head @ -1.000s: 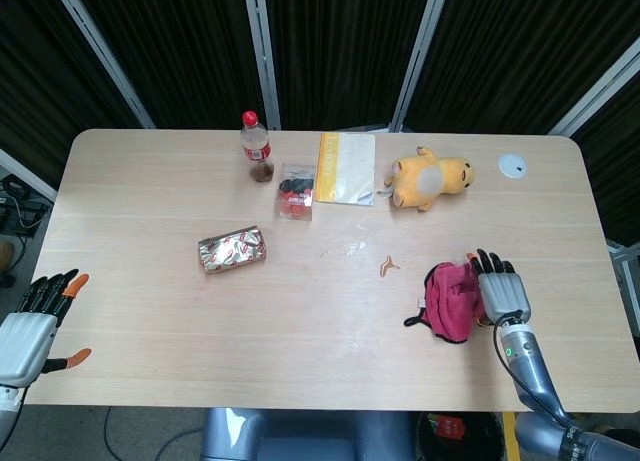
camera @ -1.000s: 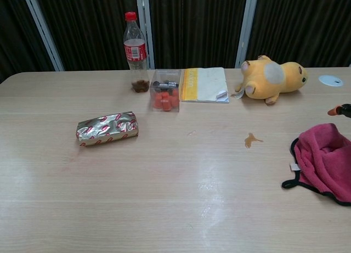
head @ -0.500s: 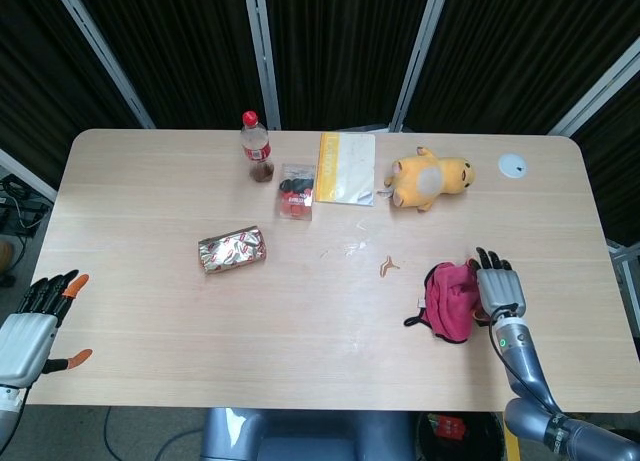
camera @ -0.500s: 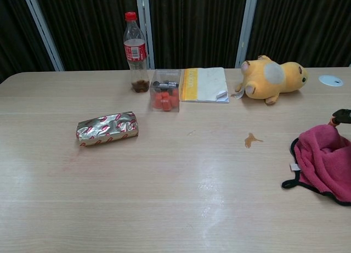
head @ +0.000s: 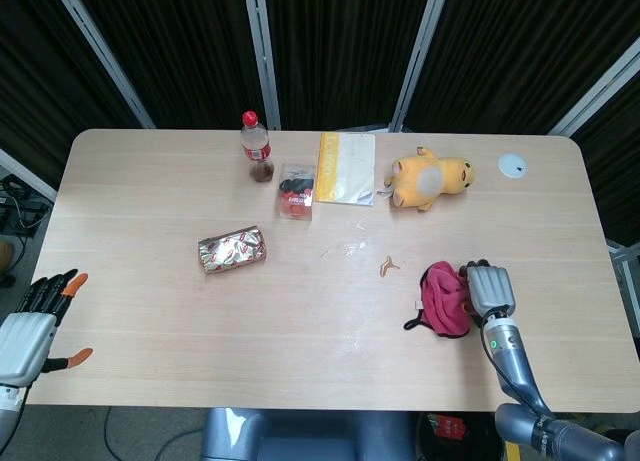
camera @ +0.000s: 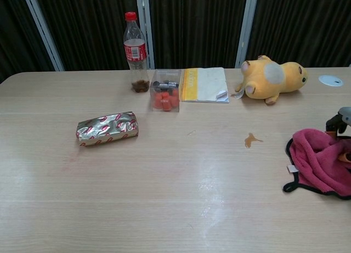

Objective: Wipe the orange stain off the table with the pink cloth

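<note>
No readable text on the bottle label [camera: 134,49] or booklet [camera: 204,84].

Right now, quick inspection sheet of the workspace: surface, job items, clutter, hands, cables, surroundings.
Surface: light wood table, glare patch near the middle.
Job's things: orange stain unwiped; pink cloth bunched up to the right of it, apart from it.
Clutter: cola bottle upright, clear box of red items, yellow-edged booklet, yellow plush toy lying down, foil snack pack, white disc.
Hands: right hand grips the cloth's right side, fingers curled into the fabric; left hand off the table's near-left corner, holds nothing, fingers apart.
Cables: nothing seen on the table.
Surroundings: dark curtains with metal posts behind.
</note>
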`<state>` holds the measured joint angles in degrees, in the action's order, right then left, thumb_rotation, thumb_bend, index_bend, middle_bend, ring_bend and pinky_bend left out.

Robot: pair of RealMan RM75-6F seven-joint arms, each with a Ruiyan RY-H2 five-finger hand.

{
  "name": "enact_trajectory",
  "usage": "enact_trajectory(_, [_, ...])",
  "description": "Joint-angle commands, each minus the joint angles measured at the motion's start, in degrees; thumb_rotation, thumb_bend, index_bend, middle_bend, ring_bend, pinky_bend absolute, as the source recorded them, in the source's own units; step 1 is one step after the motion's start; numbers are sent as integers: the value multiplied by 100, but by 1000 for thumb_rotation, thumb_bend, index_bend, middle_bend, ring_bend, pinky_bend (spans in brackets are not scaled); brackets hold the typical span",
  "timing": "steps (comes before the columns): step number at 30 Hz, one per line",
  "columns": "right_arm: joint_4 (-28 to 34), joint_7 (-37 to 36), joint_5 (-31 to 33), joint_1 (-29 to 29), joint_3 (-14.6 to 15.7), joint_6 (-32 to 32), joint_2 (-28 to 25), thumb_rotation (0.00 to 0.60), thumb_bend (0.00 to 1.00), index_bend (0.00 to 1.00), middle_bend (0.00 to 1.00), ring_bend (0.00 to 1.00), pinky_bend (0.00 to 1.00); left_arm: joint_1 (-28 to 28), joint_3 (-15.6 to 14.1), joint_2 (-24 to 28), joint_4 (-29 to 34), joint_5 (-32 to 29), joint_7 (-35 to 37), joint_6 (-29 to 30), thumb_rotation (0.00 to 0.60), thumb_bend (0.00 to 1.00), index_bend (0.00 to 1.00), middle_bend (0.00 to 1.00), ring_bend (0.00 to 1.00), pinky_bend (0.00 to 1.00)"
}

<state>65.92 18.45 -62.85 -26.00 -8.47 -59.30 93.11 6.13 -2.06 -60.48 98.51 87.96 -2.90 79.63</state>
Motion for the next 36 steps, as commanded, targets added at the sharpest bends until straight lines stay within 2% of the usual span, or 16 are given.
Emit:
enact_trajectory(1, [-86,-87,-96,-1,14,-43,68,600,332,734,627,506,657,1,-2,2,3,2,7,-1,600,0,0,0,0,0])
enact_trajectory(9, [102,-34,-130,-106,-151,-124,116,600,345,761,656,553,715,-2,1,0,2,0,29,9,600,0,4,0,0,0])
enact_trajectory(17, [133,209,-45,-357,-417,-214,390,600,345,762,656,554,715,-9,15,2,14,-36,15,20,600,0,10,0,0,0])
enact_trajectory(24, [-218,572,236,-684,-661,-79,785,600,345,763,656,554,715,-24,25,-10,5,-51,-11,51,600,0,13,0,0,0])
enact_trajectory(28, [-303,656,326,-781,-698,-24,958,600,346,763,657,555,715,-16,36,-2,8,-88,43,24,600,0,15,0,0,0])
enact_trajectory(36, [-509,816,253,-1099,-689,-45,1712,600,346,763,658,557,715,-7,53,-3,32,-125,74,5,600,0,20,0,0,0])
